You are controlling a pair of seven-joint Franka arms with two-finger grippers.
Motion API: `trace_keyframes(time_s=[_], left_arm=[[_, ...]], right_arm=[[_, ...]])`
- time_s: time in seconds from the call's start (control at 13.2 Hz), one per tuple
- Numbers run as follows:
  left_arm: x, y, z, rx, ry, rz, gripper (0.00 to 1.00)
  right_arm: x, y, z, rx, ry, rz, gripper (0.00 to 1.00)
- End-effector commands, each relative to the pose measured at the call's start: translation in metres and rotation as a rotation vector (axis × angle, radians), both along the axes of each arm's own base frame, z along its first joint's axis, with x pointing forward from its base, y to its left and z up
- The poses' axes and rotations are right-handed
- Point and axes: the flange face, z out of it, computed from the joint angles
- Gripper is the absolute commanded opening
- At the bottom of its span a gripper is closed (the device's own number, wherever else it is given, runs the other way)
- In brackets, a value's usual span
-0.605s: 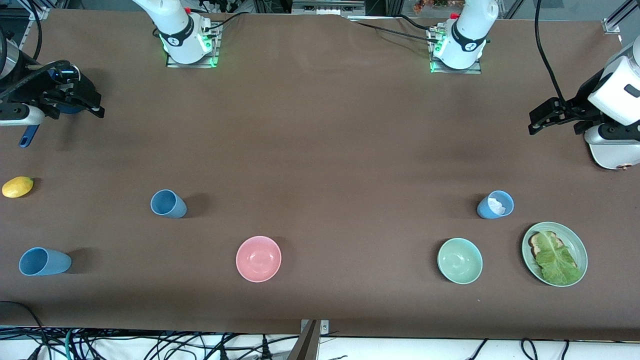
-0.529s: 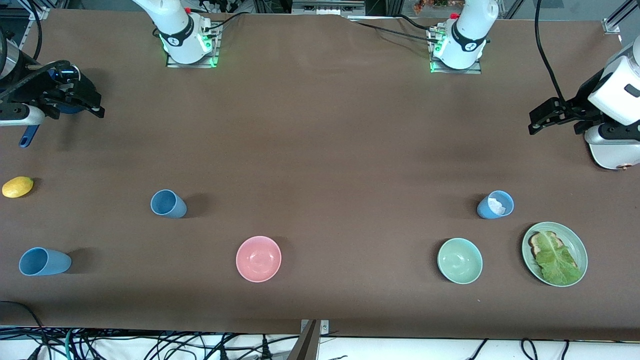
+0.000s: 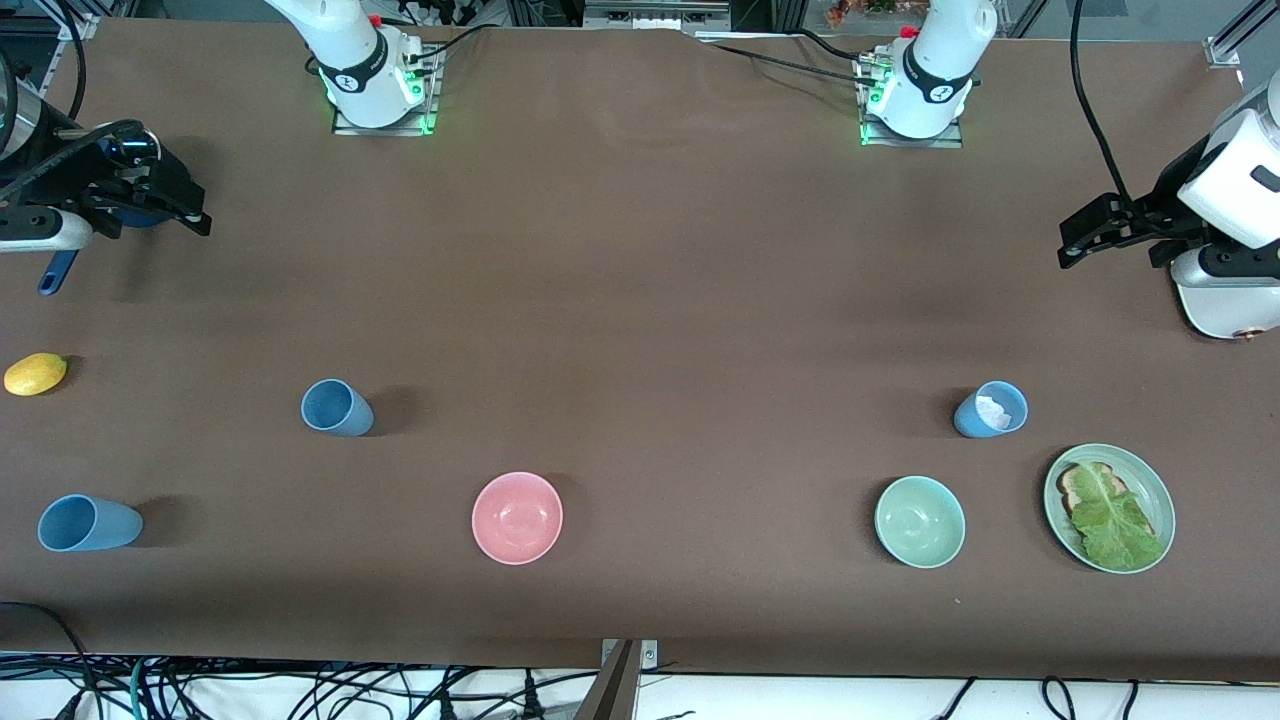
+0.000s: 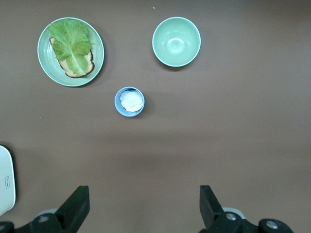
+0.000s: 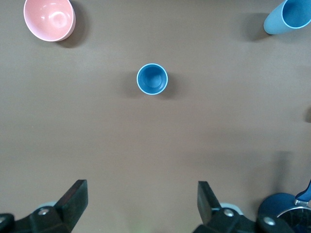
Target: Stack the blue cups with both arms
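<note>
Three blue cups stand apart on the brown table. One [image 3: 336, 407] is toward the right arm's end and also shows in the right wrist view [image 5: 152, 78]. A second [image 3: 88, 523] is nearer the camera at that end [image 5: 287, 17]. The third [image 3: 990, 410], with something white inside, is toward the left arm's end [image 4: 129, 101]. My right gripper [image 3: 195, 212] is open and empty over the table's right-arm end [image 5: 142, 201]. My left gripper [image 3: 1068, 245] is open and empty over the left-arm end [image 4: 144, 204].
A pink bowl [image 3: 517, 517] and a pale green bowl [image 3: 920, 521] sit near the front edge. A green plate [image 3: 1160, 500] with toast and lettuce is beside the green bowl. A lemon [image 3: 35, 373] and a dark blue utensil [image 3: 57, 272] lie at the right arm's end.
</note>
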Motion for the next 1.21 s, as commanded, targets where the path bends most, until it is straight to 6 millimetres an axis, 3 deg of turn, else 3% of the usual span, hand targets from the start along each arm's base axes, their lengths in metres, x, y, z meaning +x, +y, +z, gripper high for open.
trace_keyframes(time_s=[0.0,0.15,0.53,1.13], left_arm=[[-0.008,0.003,0.010,-0.020,-0.019,0.009,1.00],[-0.008,0.007,0.011,-0.016,-0.021,0.015,1.00],[-0.008,0.050,0.015,-0.011,-0.020,0.047,1.00],[-0.007,0.051,0.014,-0.011,-0.018,0.049,1.00]], right_arm=[[0.004,-0.001,0.005,0.011,-0.001,0.007,1.00],[0.002,0.001,0.005,0.008,0.003,0.009,1.00],[0.000,0.000,0.008,0.006,0.000,0.010,1.00],[0.001,0.000,0.004,0.006,0.010,0.009,1.00]])
